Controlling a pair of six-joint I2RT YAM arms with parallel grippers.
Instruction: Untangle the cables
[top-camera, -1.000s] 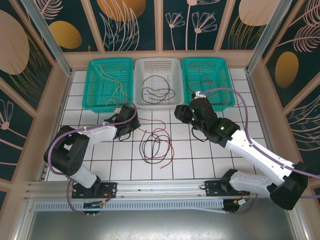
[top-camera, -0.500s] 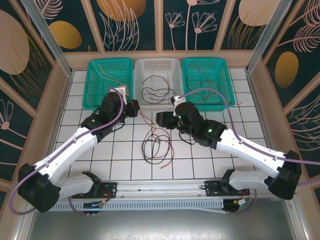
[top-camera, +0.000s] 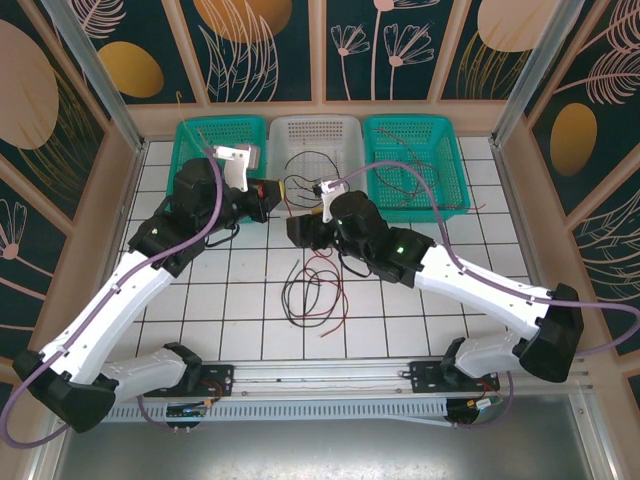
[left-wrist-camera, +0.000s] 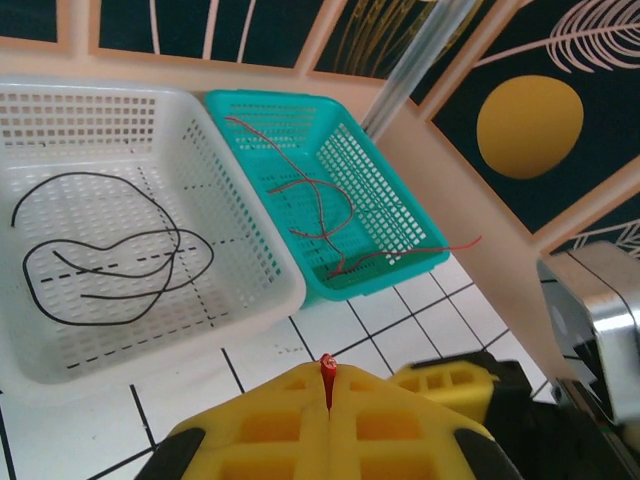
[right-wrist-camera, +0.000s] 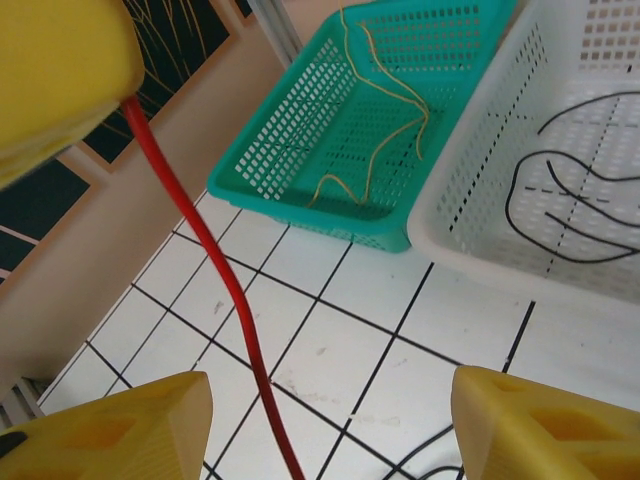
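Observation:
A tangle of red and black cables (top-camera: 314, 291) lies on the white tiles mid-table. My left gripper (top-camera: 267, 194) hangs above the floor in front of the white basket, shut on the end of a red cable (left-wrist-camera: 327, 373), whose tip pokes out between the yellow fingers (left-wrist-camera: 280, 420). From there the red cable (right-wrist-camera: 236, 300) runs down toward the tangle. My right gripper (top-camera: 297, 232) is just right of and below the left one. It stands open (right-wrist-camera: 330, 428), and the red cable passes between its fingers (right-wrist-camera: 120, 430) untouched, nearer the left one.
Three baskets line the back. The left teal one (top-camera: 190, 170) holds yellow cables (right-wrist-camera: 385, 95), the white one (top-camera: 345, 195) a black cable (left-wrist-camera: 100, 250), and the right teal one (top-camera: 450, 190) red cables (left-wrist-camera: 320, 215). Tall walls enclose the tiled floor on three sides.
My left arm has stretched up and back, lifting the red cable's end toward the white basket. My right gripper has moved left to the raised cable and opened wider.

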